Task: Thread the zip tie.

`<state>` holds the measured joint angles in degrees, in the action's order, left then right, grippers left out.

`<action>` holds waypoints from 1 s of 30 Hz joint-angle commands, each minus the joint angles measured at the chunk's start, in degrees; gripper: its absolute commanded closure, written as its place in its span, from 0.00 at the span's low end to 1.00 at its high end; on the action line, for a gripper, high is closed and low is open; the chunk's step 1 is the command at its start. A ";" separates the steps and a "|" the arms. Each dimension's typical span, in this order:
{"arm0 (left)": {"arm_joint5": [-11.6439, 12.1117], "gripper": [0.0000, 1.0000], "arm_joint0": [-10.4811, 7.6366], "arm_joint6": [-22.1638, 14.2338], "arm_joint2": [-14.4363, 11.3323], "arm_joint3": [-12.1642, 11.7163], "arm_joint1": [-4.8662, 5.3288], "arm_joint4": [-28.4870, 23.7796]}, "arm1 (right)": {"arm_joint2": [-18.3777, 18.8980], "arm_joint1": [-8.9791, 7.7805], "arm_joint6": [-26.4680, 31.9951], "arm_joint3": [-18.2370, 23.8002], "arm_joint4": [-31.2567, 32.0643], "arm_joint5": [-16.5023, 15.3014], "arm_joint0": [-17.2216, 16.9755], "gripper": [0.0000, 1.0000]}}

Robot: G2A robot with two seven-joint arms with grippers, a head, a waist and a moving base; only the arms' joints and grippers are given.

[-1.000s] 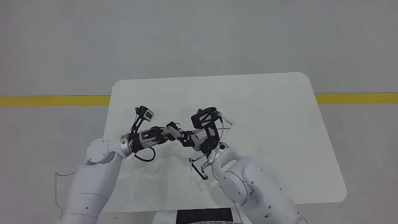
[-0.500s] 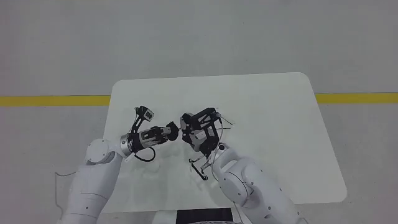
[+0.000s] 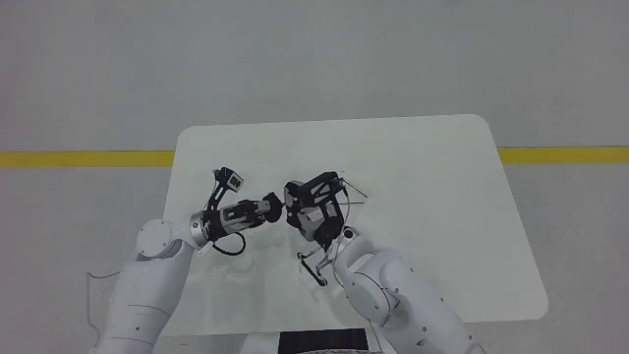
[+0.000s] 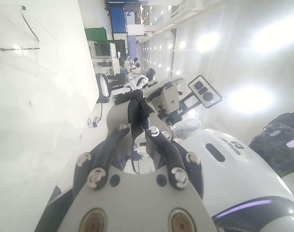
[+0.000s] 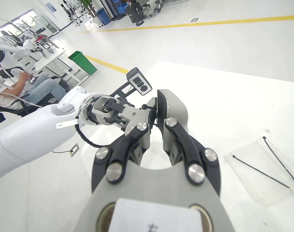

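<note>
holding one zip tie (image 5: 260,171), clear bag (image 5: 270,189)

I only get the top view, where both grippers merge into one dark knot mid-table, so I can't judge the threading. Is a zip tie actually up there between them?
Observer: Yes. The right wrist view shows a thin black zip tie, small head included, running across at the right gripper.
Operator: Is the left side gripping it?
Observer: The left gripper has its fingers pressed together, with the tie's head end at their tips.
Operator: Any spares?
Observer: Two spare zip ties lie on a clear plastic sheet on the table, apart from both grippers.
</note>
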<state>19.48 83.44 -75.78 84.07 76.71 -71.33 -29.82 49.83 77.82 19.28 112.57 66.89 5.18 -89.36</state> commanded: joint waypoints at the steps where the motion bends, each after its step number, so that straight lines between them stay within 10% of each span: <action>1: 0.00 1.00 0.00 0.00 0.00 0.00 0.00 0.00 | -0.10 0.03 0.08 -0.32 -0.06 -0.01 0.10 1.00; 21: 0.00 1.00 0.00 0.00 0.00 0.00 0.00 0.00 | -0.80 0.34 0.04 -1.86 -0.49 0.32 0.72 1.00; 24: 0.00 1.00 0.00 0.00 0.00 0.00 0.00 0.00 | -0.50 0.33 -0.38 -1.53 -0.66 0.82 0.44 0.00; 30: 0.00 1.00 0.00 0.00 0.00 0.00 0.00 0.00 | 0.93 0.14 -1.70 -0.28 -0.84 1.59 -0.75 0.00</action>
<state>19.48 83.44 -75.78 84.07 76.71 -71.33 -29.82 50.45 78.02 17.72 112.05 66.12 6.78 -89.86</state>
